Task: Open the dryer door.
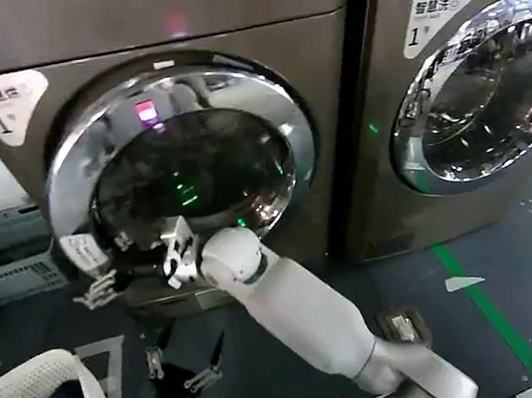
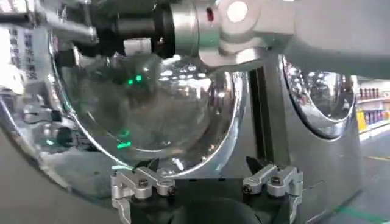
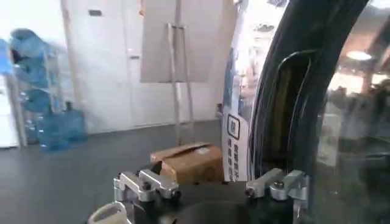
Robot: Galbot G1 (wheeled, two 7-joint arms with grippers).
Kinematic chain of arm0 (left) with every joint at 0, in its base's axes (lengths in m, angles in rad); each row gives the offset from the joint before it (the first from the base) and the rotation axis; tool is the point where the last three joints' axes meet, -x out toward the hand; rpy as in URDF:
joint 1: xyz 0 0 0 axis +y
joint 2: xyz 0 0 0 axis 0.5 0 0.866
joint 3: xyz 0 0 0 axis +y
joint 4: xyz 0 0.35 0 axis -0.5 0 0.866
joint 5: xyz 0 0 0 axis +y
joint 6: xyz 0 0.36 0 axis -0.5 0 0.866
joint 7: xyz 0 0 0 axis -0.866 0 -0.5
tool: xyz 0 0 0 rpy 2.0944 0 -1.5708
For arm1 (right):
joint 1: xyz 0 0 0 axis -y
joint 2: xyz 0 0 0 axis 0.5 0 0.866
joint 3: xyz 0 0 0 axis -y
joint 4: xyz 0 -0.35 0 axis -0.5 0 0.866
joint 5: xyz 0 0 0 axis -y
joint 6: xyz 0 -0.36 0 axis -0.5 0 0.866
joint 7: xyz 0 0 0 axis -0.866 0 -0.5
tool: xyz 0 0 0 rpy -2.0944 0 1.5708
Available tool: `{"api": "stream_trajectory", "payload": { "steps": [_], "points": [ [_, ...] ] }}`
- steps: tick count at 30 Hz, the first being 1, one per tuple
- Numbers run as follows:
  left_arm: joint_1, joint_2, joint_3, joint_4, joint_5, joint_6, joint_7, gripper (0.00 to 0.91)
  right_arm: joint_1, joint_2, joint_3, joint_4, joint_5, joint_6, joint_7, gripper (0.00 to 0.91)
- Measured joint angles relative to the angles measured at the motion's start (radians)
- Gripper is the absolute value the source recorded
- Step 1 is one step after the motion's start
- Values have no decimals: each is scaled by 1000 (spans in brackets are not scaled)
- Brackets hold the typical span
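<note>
The dryer door [image 1: 186,170] is a round dark glass window in a chrome ring and looks shut against the machine front. My right gripper [image 1: 108,284] is at the door's lower left rim, on the end of the white arm that crosses the lower part of the door. In the right wrist view, the right gripper [image 3: 210,182] is open and empty beside the door's dark edge and handle recess [image 3: 286,122]. My left gripper [image 1: 184,367] hangs low in front of the machine, open. In the left wrist view, the left gripper [image 2: 204,167] faces the door glass [image 2: 140,103].
A second machine [image 1: 475,89] stands to the right. A white laundry basket [image 1: 38,388] with clothes sits at the bottom left, and a grey crate [image 1: 16,280] lies by the wall. A green line [image 1: 479,300] marks the floor. A cardboard box [image 3: 189,161] sits beyond the door.
</note>
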Motion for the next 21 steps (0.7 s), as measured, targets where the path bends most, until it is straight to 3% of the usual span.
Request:
{"api": "stream_trajectory", "payload": {
  "steps": [12,21],
  "points": [
    [66,-9,-111,-20,-16,23,22,907,-9,-26,23,22,0,1,-78,907],
    [67,-4,-240,4,-68,32,38,907,-25,-47,31,28,-1,32,-139,907]
  ]
}}
